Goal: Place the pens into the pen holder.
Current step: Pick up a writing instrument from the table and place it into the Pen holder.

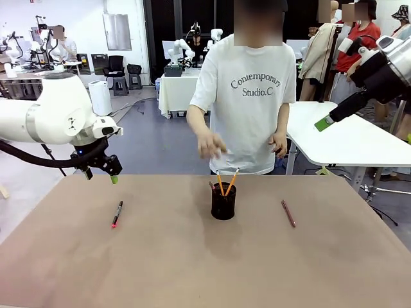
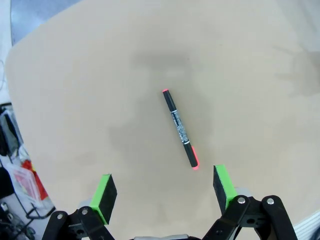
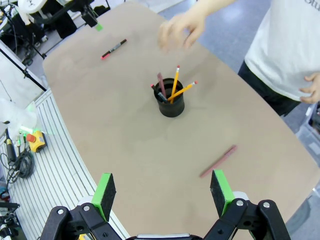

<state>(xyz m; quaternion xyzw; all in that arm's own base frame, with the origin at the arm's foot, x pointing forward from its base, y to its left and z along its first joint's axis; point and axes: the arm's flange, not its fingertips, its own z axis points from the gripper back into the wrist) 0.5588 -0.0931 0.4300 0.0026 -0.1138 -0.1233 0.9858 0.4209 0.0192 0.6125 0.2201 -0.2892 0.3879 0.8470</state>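
Observation:
A black mesh pen holder [image 1: 223, 202] [image 3: 170, 103] stands mid-table with two orange-yellow pencils [image 1: 224, 181] [image 3: 178, 86] and other pens in it. A black marker with red ends [image 1: 117, 213] [image 2: 180, 128] [image 3: 114, 49] lies flat on the table's left part. A brownish-pink pen [image 1: 288, 213] [image 3: 218, 161] lies flat to the right of the holder. My left gripper [image 1: 109, 171] [image 2: 164, 194] hangs open above the table's far left edge, over the marker, holding nothing. My right gripper [image 1: 324, 123] [image 3: 163, 192] is open and raised high at the right, empty.
A person stands at the far side; one hand [image 1: 209, 146] [image 3: 178, 30] hovers over the far table edge behind the holder, blurred by motion. The brown table [image 1: 192, 269] is bare in front. A white table [image 1: 347, 138] stands at the back right.

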